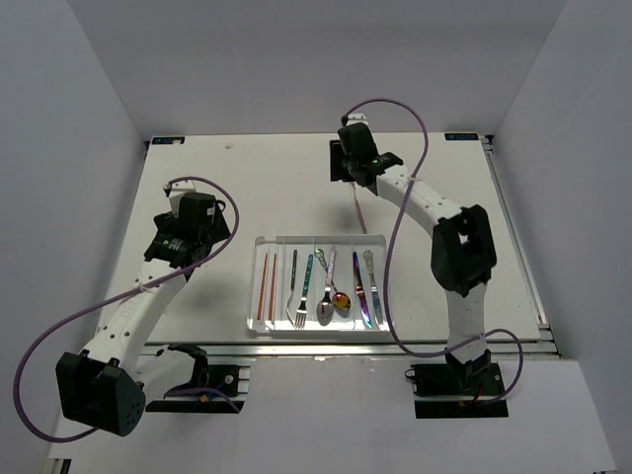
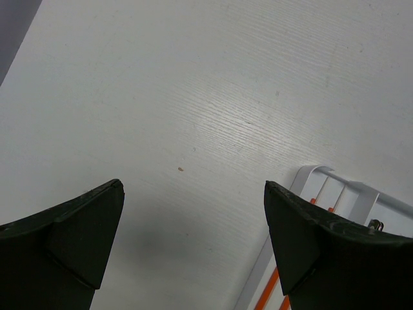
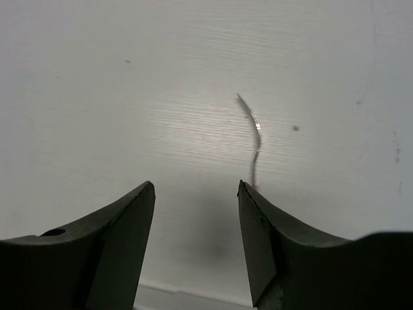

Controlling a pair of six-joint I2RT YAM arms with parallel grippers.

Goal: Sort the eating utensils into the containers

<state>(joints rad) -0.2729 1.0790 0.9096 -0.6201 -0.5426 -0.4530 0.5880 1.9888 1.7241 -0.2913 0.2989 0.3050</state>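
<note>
One utensil [image 1: 359, 209] lies loose on the worktop [image 1: 247, 188] just beyond the tray [image 1: 251, 296], its long axis running from the nearer right hand [image 3: 195, 184] trayward. That hand and the left hand [image 2: 193, 184] gape empty.

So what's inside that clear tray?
Red-orange chopsticks, forks, spoons and knives, each kind in its own slot of the tray. From above, nothing covers them.
</note>
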